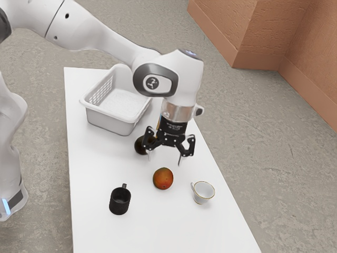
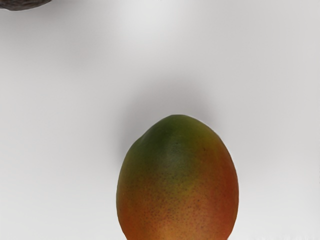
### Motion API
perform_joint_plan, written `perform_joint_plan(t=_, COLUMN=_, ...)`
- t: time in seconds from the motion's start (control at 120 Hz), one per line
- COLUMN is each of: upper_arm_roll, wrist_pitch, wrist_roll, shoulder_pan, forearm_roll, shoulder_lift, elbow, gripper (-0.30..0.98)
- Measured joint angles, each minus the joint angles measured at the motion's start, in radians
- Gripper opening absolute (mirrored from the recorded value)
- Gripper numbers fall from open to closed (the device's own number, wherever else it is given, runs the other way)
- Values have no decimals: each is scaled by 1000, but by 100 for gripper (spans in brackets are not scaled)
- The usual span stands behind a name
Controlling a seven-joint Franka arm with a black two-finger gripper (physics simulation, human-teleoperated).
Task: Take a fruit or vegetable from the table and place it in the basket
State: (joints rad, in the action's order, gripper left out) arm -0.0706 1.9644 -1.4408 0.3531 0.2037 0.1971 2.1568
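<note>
In the exterior view, a white robot arm (image 1: 100, 34) reaches in from the upper left of the frame, its black pincer (image 1: 164, 159) poised at center, fingers spread wide with nothing between them. Just below it in the frame, a red-orange mango (image 1: 163, 179) rests on a white counter (image 1: 92, 168). A white basket (image 1: 109, 122) with slotted sides stands at upper left. A dark, rounded thing, perhaps an avocado (image 1: 140, 146), sits partly hidden behind the pincer. A black mug (image 1: 119, 202) stands at lower left of center, its handle toward the top of the frame, and a white cup (image 1: 203, 192) with a gold-colored rim sits at lower right of center. Terracotta-colored walls (image 1: 274, 31) rise at upper right.

In the wrist view, the mango fills the lower center, green at its upper end and orange-red below, its base cut off by the frame. A rough, dark brown edge shows at the upper left corner.
</note>
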Motion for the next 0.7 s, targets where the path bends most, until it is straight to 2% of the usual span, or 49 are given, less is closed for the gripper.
perform_joint_plan(t=0.192, upper_arm_roll=1, wrist_pitch=7, wrist_roll=98, shoulder_pan=2, forearm_roll=-12, shoulder_lift=-7, elbow=7, gripper=68)
perform_joint_plan(t=0.7, upper_arm_roll=3, wrist_pitch=81, wrist_roll=247, shoulder_pan=10, forearm_roll=8, shoulder_lift=-75, elbow=33, gripper=68)
